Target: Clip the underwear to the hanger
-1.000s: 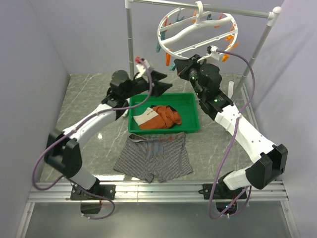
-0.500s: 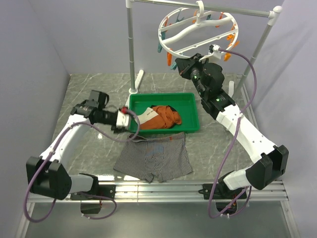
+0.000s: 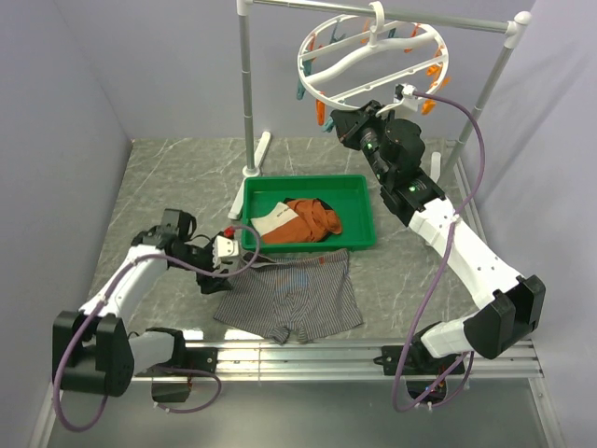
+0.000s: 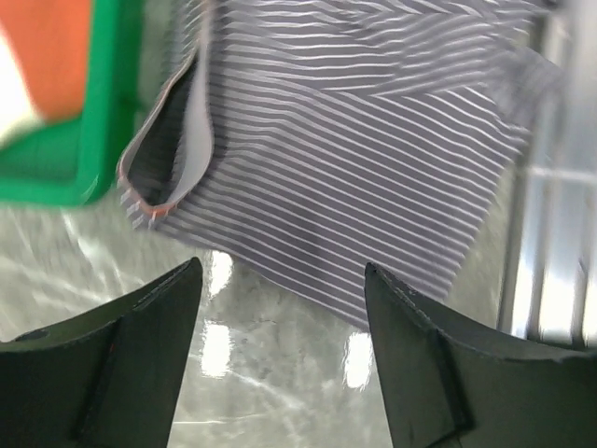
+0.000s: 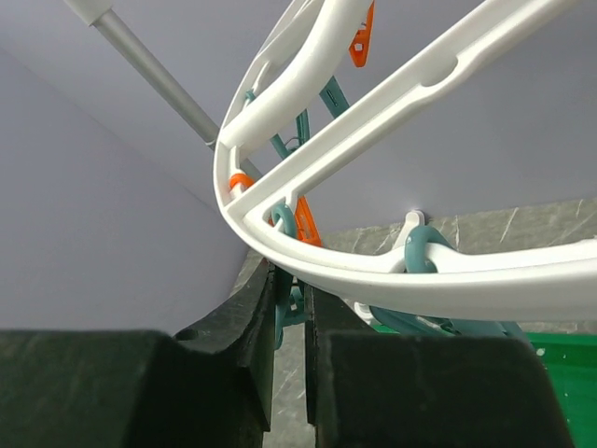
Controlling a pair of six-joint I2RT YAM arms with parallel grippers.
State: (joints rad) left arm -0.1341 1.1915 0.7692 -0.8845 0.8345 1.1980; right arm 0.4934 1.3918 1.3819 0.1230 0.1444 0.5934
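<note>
Grey striped cloth, soft and light, the underwear (image 3: pixel 289 297) lies flat on the marble table (image 3: pixel 177 187), just in front of the green tray (image 3: pixel 364 245). We judge it will sag and bunch, so the waistband (image 4: pixel 191 121) – its firmest edge – is where to pinch. Our left gripper (image 4: pixel 280 280) hovers spread beside that corner; our right gripper (image 5: pixel 289 280) is pinched on a teal clothespin (image 5: pixel 287 313) under the hanger (image 5: pixel 485 285)

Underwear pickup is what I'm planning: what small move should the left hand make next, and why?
Probably lower the left hand, open, onto the waistband corner of the underwear and close. It hovers above that edge, nothing gripped, while the right hand is shut on a teal clothespin of the hanger.
</note>
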